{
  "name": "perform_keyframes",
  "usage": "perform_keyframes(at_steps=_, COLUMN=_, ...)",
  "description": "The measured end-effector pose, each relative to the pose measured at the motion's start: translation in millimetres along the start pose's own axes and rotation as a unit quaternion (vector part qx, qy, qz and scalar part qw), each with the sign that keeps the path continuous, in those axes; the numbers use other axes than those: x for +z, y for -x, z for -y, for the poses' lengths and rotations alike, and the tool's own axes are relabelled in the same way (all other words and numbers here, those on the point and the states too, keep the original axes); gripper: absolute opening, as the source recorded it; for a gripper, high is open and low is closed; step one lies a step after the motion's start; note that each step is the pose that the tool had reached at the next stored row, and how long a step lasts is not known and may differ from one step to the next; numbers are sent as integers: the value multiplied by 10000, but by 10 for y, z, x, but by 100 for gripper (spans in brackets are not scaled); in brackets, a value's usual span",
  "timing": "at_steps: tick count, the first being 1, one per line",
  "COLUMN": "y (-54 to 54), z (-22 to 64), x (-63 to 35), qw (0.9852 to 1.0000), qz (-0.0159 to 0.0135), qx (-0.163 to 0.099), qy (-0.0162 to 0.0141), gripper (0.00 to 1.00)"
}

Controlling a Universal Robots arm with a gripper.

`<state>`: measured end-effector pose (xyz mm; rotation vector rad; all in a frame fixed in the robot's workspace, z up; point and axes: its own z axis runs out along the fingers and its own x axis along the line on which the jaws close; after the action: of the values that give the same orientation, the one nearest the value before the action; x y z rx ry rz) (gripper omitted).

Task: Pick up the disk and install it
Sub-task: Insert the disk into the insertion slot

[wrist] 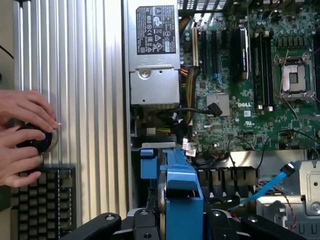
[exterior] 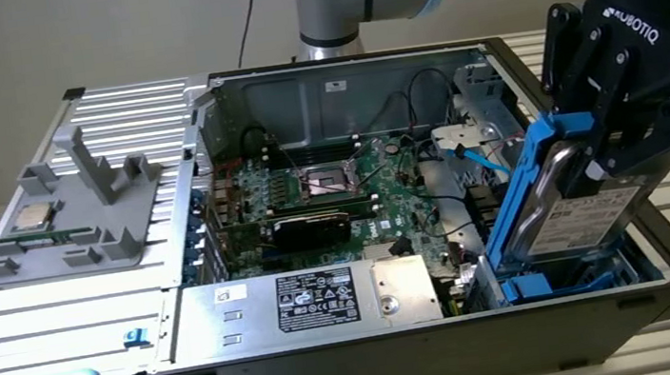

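Grip: my gripper (exterior: 597, 153), half-closed, clamps the disk (exterior: 572, 214) — tilted.
Place: lower end at the drive bay (exterior: 549, 284) mouth.
Risk: I judge that tilt could jam its rails against the bay.

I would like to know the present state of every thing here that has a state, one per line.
disk: held by the gripper, steeply tilted, lower end in the blue drive bay.
gripper: shut on the disk.
computer case: open, side panel off.
CPU chip: lying flat on the grey holder.
processor socket: uncovered, no cooler on it.
person's hands: on a dark round object beside a keyboard.
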<state>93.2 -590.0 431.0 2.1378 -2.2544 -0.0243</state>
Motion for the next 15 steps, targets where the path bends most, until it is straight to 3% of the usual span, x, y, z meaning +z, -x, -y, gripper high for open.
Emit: perform_keyframes(at_steps=15, y=3, z=2, x=59, qw=10000, qz=-13, qx=-5, qy=-4, gripper=37)
